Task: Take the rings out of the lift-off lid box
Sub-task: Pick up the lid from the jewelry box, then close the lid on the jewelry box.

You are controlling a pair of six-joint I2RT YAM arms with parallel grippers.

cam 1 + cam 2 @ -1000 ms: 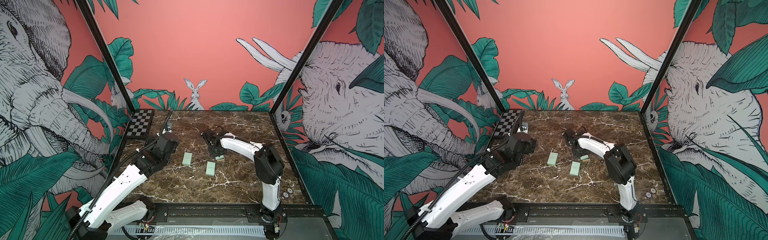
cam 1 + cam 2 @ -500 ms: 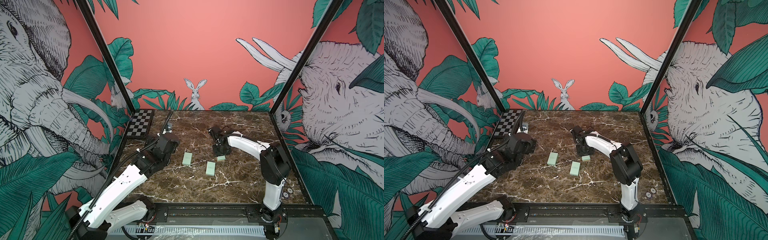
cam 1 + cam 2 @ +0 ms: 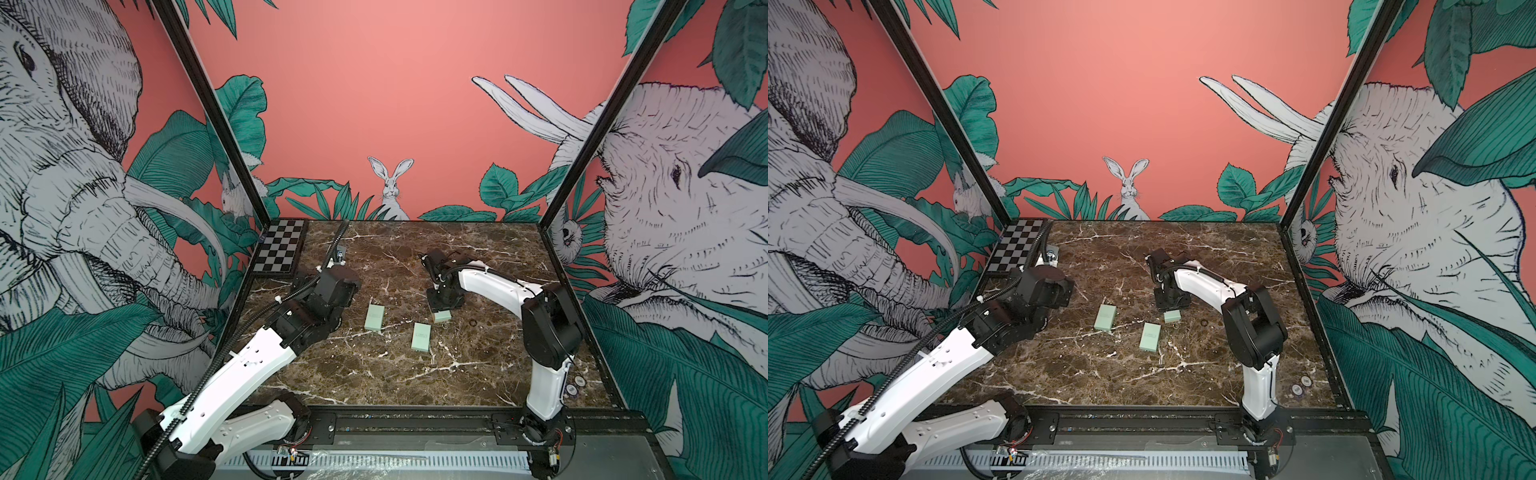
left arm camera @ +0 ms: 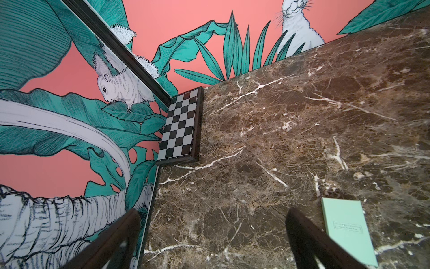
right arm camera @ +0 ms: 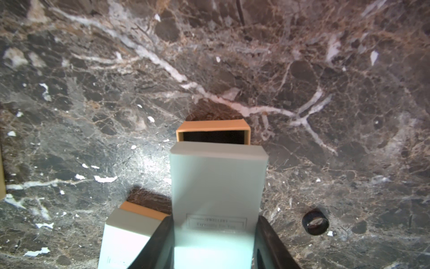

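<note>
The rings (image 5: 315, 224) are showing here as just one dark band, lying loose on the table (image 5: 93, 69) near the right gripper (image 5: 214, 223) and clear of the box (image 5: 213, 130). In both top views it is appearing as a tiny circle on the marble (image 3: 473, 323) (image 3: 1204, 323). Whether others are lying inside the box cannot be told, because its inside is reading only as darkness.

A band like this is probably going to handle as light, stiff and smooth. It is likely to skate or roll away under a clumsy pinch, though hardly likely to break. The safest hold is looking like a narrow pinch across its outer wall, with the fingertips coming straight down on either side.

The right gripper is standing about half open and is clamping the mint-green lid (image 5: 217, 181) by its two long sides, close to the printed label. The tan rim of the box is peeking out past the lid's far edge. Whether the lid is fully clear of the rim cannot be told. A neighbouring box (image 5: 125, 233) is sitting just beside one finger.

The left gripper (image 4: 213, 212) is spreading as wide as it goes and is holding nothing. It is hanging over bare marble, with a closed box (image 4: 346, 228) beside it and the chessboard (image 4: 180, 130) further off.
</note>
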